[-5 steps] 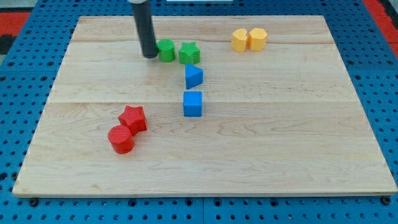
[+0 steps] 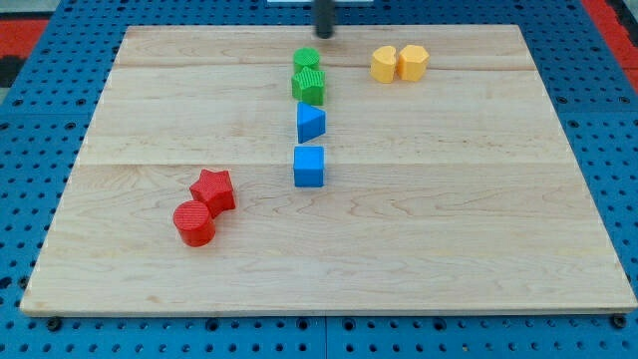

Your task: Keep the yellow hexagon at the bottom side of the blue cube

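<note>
The yellow hexagon (image 2: 413, 61) sits near the view's top right, touching a second yellow block (image 2: 384, 64) on its left. The blue cube (image 2: 309, 166) lies near the board's middle, well below and to the left of the hexagon. My tip (image 2: 325, 36) is at the view's top edge of the board, blurred. It is just above and to the right of the green cylinder (image 2: 308, 60) and to the left of the yellow pair. It touches no block.
A green star (image 2: 309, 86) sits directly under the green cylinder. A blue triangle (image 2: 311, 123) lies between the star and the blue cube. A red star (image 2: 212, 189) and a red cylinder (image 2: 194, 223) sit at the lower left. The wooden board (image 2: 478, 249) rests on blue pegboard.
My tip has moved right and up, from the green cylinder's left side to the board's top edge. The green cylinder has shifted right and now sits above the green star.
</note>
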`<action>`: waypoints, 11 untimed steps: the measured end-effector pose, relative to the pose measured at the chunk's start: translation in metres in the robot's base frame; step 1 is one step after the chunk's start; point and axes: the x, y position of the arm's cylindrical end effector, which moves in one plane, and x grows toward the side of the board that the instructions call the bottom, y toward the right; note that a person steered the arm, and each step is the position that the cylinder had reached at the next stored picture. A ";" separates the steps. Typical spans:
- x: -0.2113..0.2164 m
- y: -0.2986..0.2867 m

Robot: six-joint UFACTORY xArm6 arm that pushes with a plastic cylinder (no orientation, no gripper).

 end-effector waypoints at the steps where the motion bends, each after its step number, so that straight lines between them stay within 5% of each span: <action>1: 0.012 0.059; 3: 0.112 0.048; 5: 0.076 0.097; 7: 0.164 0.109; 9: 0.105 0.088; 11: 0.224 0.013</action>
